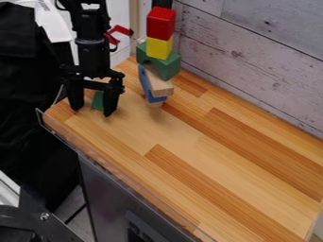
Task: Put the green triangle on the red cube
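Currently, the end effector (93, 112) hangs over the far left corner of the wooden desk (176, 137), pointing down, with its two fingers set wide apart. Between them sits the green triangle (97, 101), low at the desk's surface and partly behind the finger on the right side of the view; whether either finger touches it, I cannot tell.

Near the end effector, toward the plank wall (252, 61), rises a stack of toy blocks. The red cube (161, 22) is at the top, resting on a yellow block (159, 47), which stands on a green arch (160, 61). Under the arch are a plain wood block (157, 84) and a blue piece (146, 87) that leans at a slant, with another bit of pale wood (154, 104) showing just below. The green triangle is apart from the stack.

Something red (118, 33) sticks out beside the black arm (91, 47). A clear edging runs along the desk's near left side, and below it is a grey cabinet front (107, 198) with a dark panel (142, 229), its details too small to make out.
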You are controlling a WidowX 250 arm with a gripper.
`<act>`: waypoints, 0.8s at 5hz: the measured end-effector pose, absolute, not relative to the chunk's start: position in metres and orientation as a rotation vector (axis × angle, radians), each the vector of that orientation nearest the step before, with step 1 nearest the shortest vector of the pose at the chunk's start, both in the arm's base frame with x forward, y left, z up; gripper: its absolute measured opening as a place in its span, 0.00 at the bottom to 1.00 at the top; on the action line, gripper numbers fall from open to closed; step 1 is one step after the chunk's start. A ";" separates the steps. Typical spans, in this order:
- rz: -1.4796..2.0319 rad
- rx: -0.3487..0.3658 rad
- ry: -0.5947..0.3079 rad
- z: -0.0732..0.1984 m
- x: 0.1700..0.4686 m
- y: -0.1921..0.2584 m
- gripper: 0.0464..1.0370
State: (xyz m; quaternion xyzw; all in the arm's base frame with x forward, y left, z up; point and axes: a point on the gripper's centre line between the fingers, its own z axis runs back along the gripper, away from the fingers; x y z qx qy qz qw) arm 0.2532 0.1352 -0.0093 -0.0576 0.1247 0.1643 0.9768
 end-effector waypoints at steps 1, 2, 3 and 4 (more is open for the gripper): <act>0.342 -0.108 0.250 -0.011 0.257 0.136 0.96; 0.344 -0.099 0.251 -0.013 0.260 0.137 0.96; 0.354 -0.096 0.259 -0.015 0.262 0.137 0.96; 0.354 -0.090 0.264 -0.016 0.264 0.135 0.96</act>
